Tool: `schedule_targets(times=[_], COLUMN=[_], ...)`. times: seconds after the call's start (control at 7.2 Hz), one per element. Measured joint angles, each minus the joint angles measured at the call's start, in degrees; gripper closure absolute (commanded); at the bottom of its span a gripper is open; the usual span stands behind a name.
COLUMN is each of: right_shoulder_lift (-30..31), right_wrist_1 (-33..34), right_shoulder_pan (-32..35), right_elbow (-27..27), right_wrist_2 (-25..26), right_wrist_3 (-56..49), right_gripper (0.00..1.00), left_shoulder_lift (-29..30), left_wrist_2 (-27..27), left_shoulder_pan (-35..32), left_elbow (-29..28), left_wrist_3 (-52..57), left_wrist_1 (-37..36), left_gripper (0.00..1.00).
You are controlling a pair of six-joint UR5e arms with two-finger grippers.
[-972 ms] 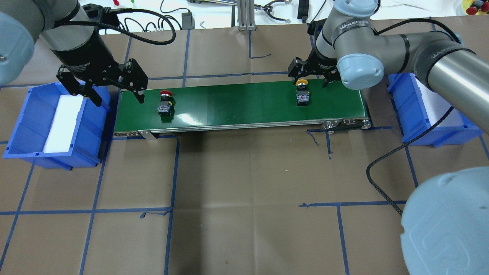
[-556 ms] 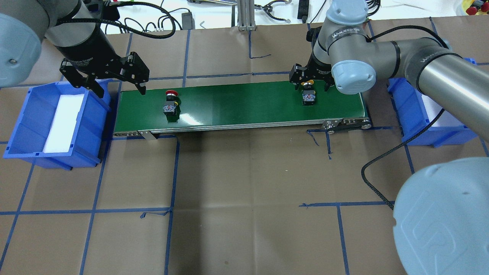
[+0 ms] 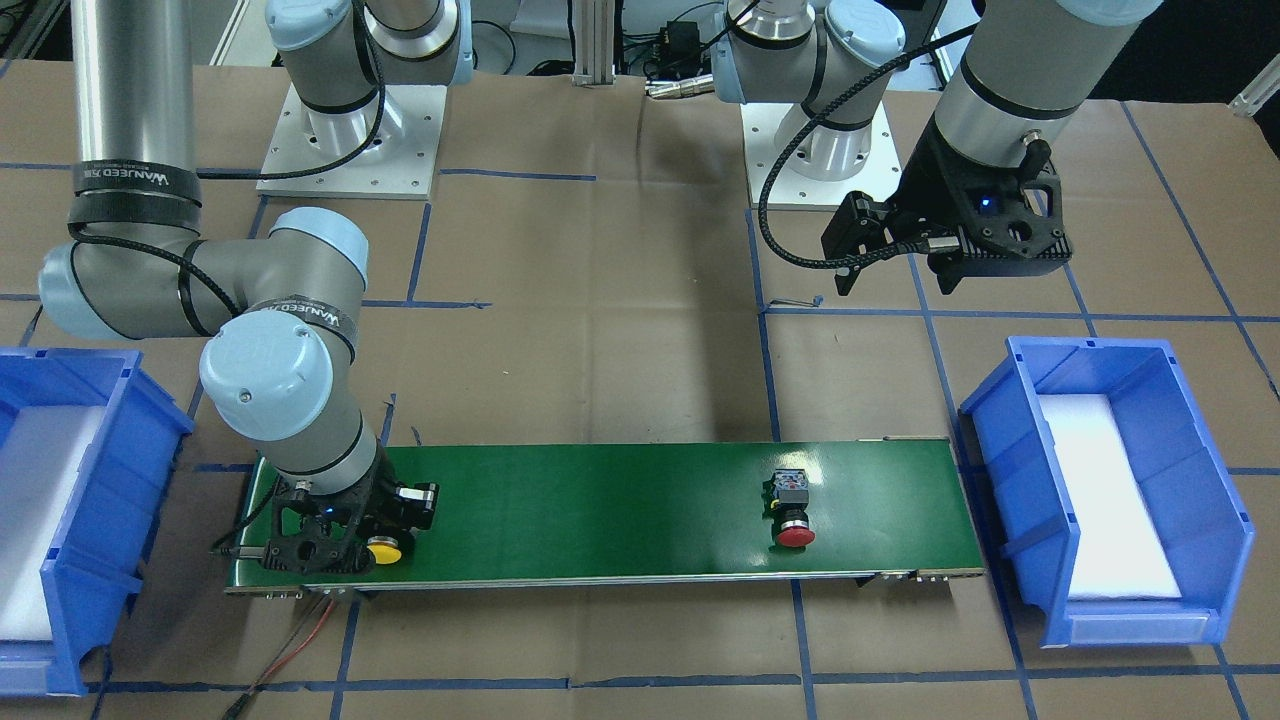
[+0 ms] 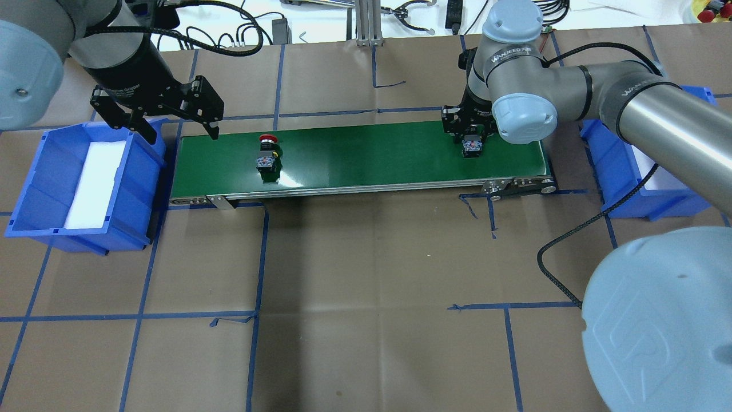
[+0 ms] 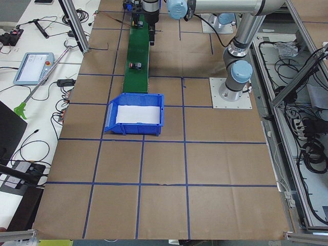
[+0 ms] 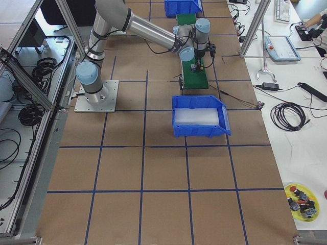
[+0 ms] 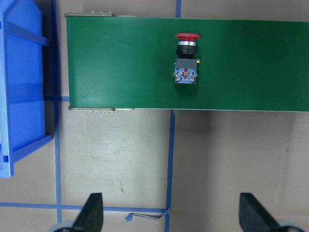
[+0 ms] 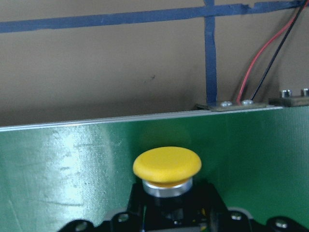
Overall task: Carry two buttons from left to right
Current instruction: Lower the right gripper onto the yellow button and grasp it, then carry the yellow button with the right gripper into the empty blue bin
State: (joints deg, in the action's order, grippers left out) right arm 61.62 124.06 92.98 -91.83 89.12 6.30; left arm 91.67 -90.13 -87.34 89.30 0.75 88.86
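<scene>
Right gripper (image 4: 470,136) down astride yellow button (image 8: 167,166), belt (image 4: 372,154) right end; whether gripped, cannot tell. Left gripper (image 4: 182,136) wide open, empty, raised by belt left end; red button (image 4: 266,157) on belt.

We count two buttons on the belt: one yellow button (image 8: 167,165) right at the right gripper (image 4: 470,137), one red button (image 4: 266,154) a bit off from the left gripper (image 4: 183,137). Two blue bins too: left bin (image 4: 34,183) beside the left gripper, right bin (image 4: 612,177) just past the right one. One green belt (image 4: 366,154).
</scene>
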Motion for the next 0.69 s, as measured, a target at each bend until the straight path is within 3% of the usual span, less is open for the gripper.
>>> schedule_targets(times=[0.28,0.69], right_shoulder_lift=[1.2,6.37], right_wrist_1=[-3.01,-14.43], right_shoulder_pan=[-0.11,-2.81], right_elbow=[1.01,7.09], right_wrist_2=[1.58,7.18], right_wrist_3=[-0.49,-6.24], right_gripper=[0.95,0.94], left_shoulder_lift=[-0.08,-0.08], left_wrist_2=[0.03,0.04], left_shoulder_pan=[-0.01,0.02], left_elbow=[0.0,0.0], left_wrist_3=[0.19,0.14], left_wrist_1=[-0.01,-0.01], left_gripper=[0.0,0.0])
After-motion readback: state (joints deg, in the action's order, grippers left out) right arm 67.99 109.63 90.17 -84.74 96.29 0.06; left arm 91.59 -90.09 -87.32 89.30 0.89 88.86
